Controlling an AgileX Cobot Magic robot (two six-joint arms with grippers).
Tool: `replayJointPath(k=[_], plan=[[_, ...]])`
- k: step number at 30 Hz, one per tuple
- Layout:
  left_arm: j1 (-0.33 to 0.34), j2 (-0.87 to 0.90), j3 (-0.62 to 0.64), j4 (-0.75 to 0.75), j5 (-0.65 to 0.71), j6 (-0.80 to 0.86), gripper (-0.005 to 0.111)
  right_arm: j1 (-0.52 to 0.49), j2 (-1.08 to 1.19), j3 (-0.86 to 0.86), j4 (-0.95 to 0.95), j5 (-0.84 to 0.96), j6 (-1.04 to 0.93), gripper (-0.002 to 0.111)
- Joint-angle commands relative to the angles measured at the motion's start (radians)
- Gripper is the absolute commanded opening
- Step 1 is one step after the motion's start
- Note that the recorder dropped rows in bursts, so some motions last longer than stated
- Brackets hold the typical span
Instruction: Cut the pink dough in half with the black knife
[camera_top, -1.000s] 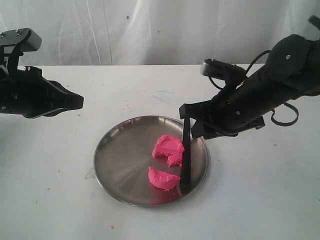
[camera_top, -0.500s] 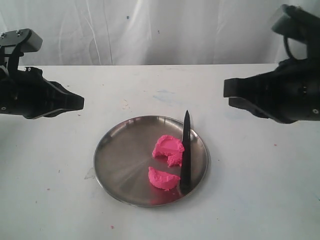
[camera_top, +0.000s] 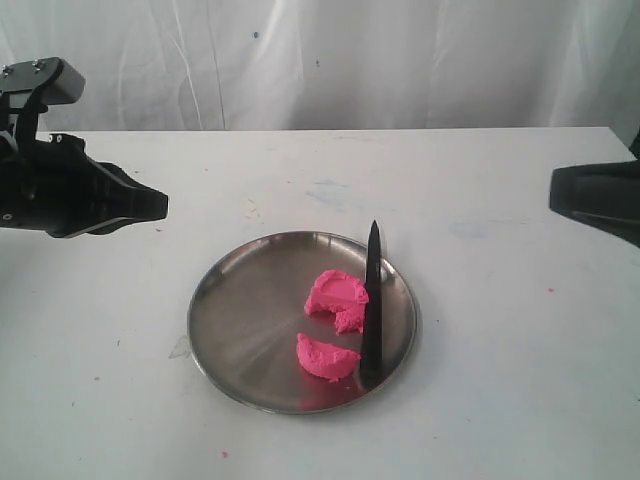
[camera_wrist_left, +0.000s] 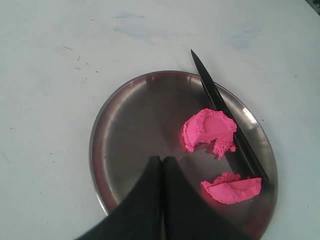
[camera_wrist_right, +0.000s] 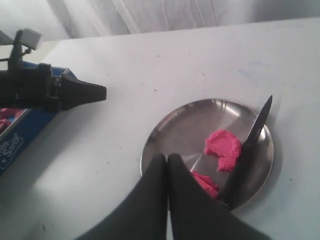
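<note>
The bright pink crumbly dough sits in two separate chunks on the round steel plate, so the cut looks done. The slim all-black knife lies free along the plate's right side, touching the upper chunk, its long axis running front to back, tip over the far rim. The right gripper is pressed closed, empty, well off to the right. The left gripper is closed too, holding nothing, hovering left of the plate above the white counter.
</note>
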Motion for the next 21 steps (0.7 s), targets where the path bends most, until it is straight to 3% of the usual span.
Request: replayJointPath(k=[1, 13, 18, 21], plan=[[0.002, -0.010, 0.007, -0.017, 0.012, -0.006, 0.000, -0.004, -0.086, 0.004, 0.009, -0.047, -0.008, 0.000], [0.002, -0.010, 0.007, -0.017, 0.010, -0.006, 0.000, -0.004, -0.144, 0.047, 0.030, -0.303, 0.020, 0.000], [0.002, -0.010, 0.007, -0.017, 0.010, -0.006, 0.000, -0.027, -0.200, 0.169, -0.416, -0.364, 0.461, 0.000], [0.002, -0.010, 0.007, -0.017, 0.010, -0.006, 0.000, -0.059, -0.253, 0.246, -0.532, -0.384, 0.492, 0.000]])
